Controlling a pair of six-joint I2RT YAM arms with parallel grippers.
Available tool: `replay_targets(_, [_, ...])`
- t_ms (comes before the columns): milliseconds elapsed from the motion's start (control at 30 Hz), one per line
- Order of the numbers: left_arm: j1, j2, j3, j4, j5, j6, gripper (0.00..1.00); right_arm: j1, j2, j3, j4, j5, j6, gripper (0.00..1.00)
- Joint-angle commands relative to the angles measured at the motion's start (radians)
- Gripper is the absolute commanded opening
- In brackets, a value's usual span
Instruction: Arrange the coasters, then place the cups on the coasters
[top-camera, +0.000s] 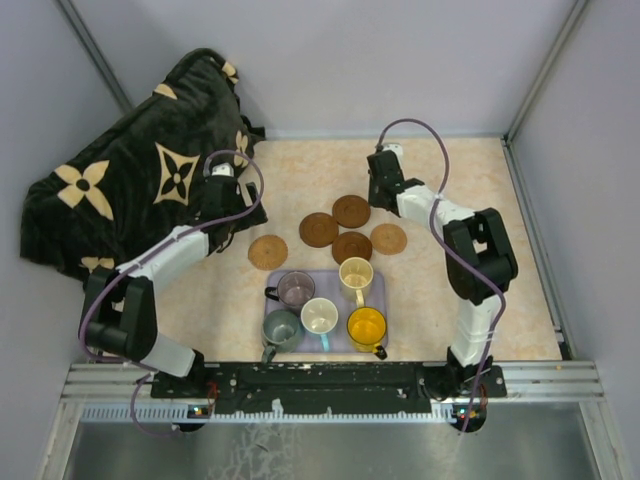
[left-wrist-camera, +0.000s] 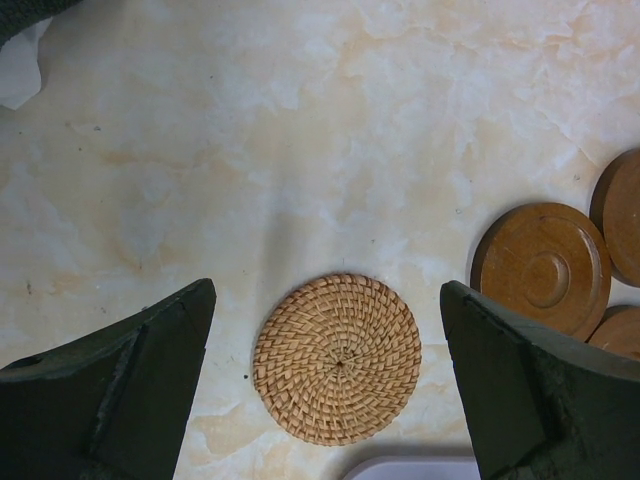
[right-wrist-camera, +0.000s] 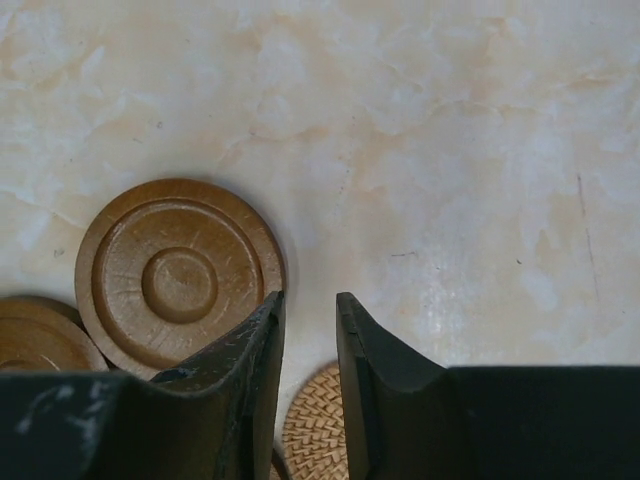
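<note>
The left gripper (left-wrist-camera: 328, 290) is spread as wide as it goes and holds nothing. It hovers over the table (left-wrist-camera: 300, 120), and a tan woven coaster (left-wrist-camera: 337, 358) lies flat below and between its two fingers, touching neither. The right gripper (right-wrist-camera: 308, 300) has its fingers drawn almost together with only a slim gap left. Nothing shows pinched in that gap (just table and a sliver of a second woven coaster (right-wrist-camera: 312, 432) underneath). One of its fingers overlaps the rim of a dark brown coaster (right-wrist-camera: 180, 272) in the wrist view; whether it touches I cannot tell.

Seen from above, the five coasters lie flat in a loose cluster mid-table, just beyond the lavender tray (top-camera: 378, 300). Three brown ones sit close together with a woven one at each end. Being round, they have no long axis.

All five cups stand upright, mouths up, on the tray, whose long side runs left to right. The purple-grey cup (top-camera: 296, 289) points its handle left. The cream cup (top-camera: 355, 273) and the white cup (top-camera: 319, 316) point theirs toward the arm bases. The grey-green cup (top-camera: 281, 328) and yellow cup (top-camera: 366, 326) fill the near corners. A dark flowered blanket (top-camera: 150, 170) lies bunched at the far left.
</note>
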Motion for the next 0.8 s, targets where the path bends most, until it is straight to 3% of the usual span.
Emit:
replay_targets(0, [0.006, 0.004, 0.020, 0.020, -0.022, -0.005, 0.99, 0.007, 0.024, 0.076, 0.052, -0.068, -0.020, 0.28])
replay_targets(767, [0.021, -0.037, -0.034, 0.020, -0.054, -0.015, 0.99, 0.092, 0.206, 0.190, -0.017, -0.166, -0.015, 0.25])
